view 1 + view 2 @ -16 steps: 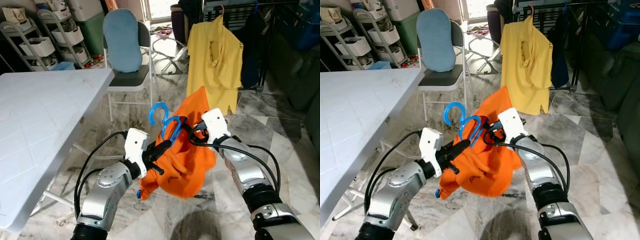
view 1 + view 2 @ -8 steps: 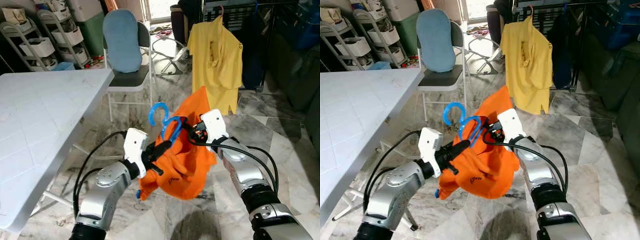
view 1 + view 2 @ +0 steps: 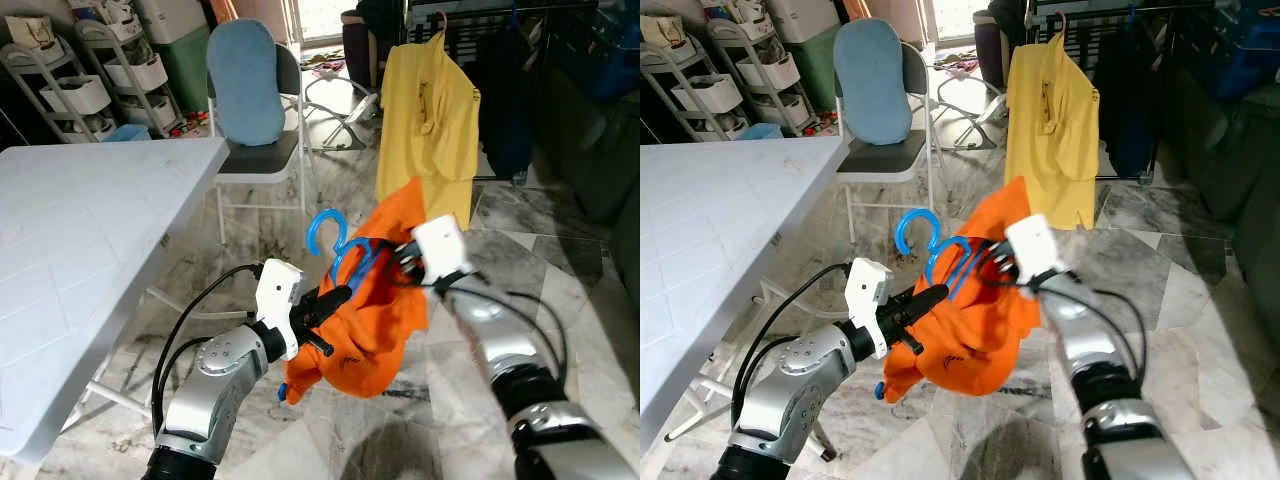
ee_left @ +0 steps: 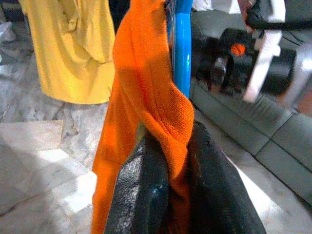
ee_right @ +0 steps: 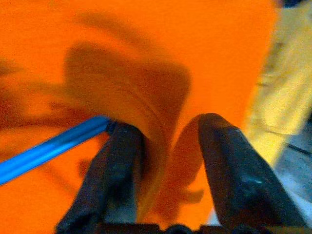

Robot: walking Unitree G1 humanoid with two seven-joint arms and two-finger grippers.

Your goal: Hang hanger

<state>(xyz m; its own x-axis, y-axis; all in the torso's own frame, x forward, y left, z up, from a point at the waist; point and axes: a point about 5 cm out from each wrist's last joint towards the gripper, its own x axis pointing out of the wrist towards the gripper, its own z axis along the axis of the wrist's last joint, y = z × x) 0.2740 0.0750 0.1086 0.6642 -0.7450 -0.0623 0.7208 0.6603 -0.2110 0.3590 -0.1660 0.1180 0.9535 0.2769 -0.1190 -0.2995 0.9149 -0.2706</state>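
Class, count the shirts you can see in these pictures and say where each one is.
2. An orange shirt on the blue hanger, held by the left claw; a yellow shirt hanging on the rack behind. Dark garments there may hide more.

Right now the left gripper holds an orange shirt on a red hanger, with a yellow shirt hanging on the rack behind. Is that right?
Not quite: the hanger is blue, not red, as the left eye view shows. The rest stands: the left gripper holds the orange shirt, with the yellow shirt hanging on the rack behind.
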